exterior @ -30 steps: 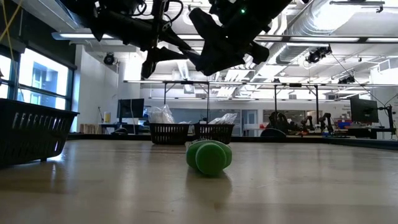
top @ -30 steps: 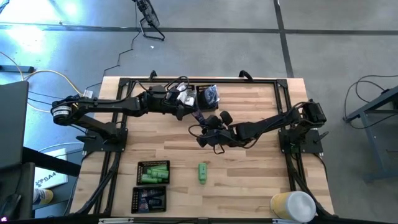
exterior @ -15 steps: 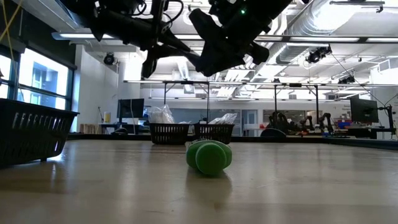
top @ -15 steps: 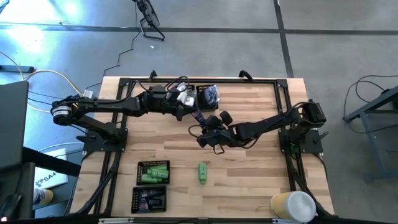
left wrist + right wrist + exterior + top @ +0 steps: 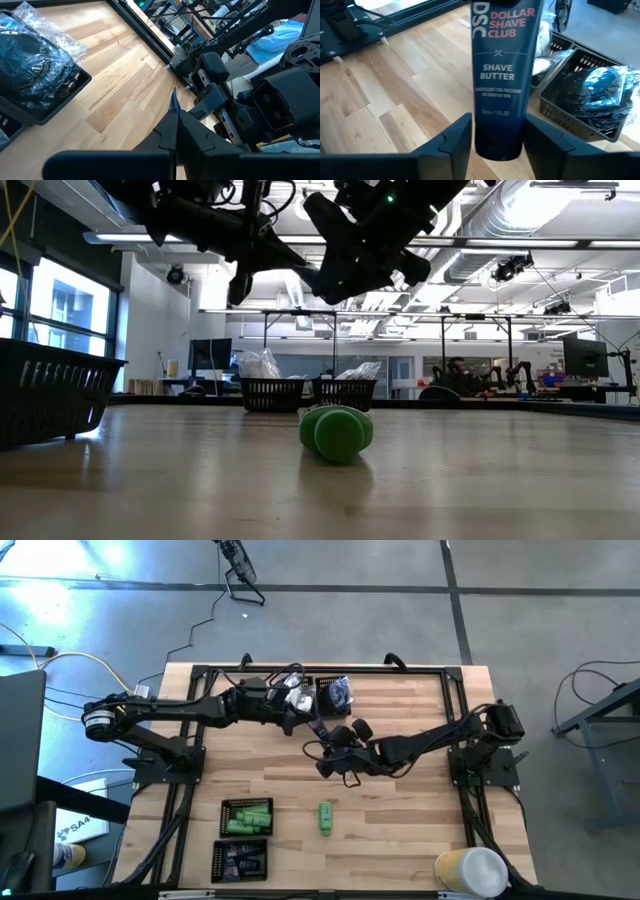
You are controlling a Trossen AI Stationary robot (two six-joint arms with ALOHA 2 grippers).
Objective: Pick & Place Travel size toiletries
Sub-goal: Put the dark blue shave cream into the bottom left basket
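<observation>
A dark navy tube (image 5: 502, 75), printed "Shave Butter", hangs in the air above the table's middle between my two grippers; it also shows in the high view (image 5: 320, 727). My left gripper (image 5: 308, 723) is shut on its flat end. My right gripper (image 5: 498, 137) is opening around its cap end. A bright green tube (image 5: 326, 817) lies on its side on the table nearer the front; it also shows in the low view (image 5: 337, 432). My left gripper pinches the tube's thin flat crimped end (image 5: 173, 102) between its two fingertips, and the tube stands edge-on beyond them, clear of the table. My right gripper has the tube's cap end (image 5: 497, 145) between its two fingers (image 5: 457, 137). The fingers are at its two sides, and the tube runs straight on beyond them.
A black mesh tray of green tubes (image 5: 247, 817) and one of navy tubes (image 5: 240, 860) stand at the front left. At the far side stand a tray of dark pieces in clear bags (image 5: 335, 692) and one with white packets (image 5: 296, 692). A pale cylinder (image 5: 470, 870) stands at the front right corner.
</observation>
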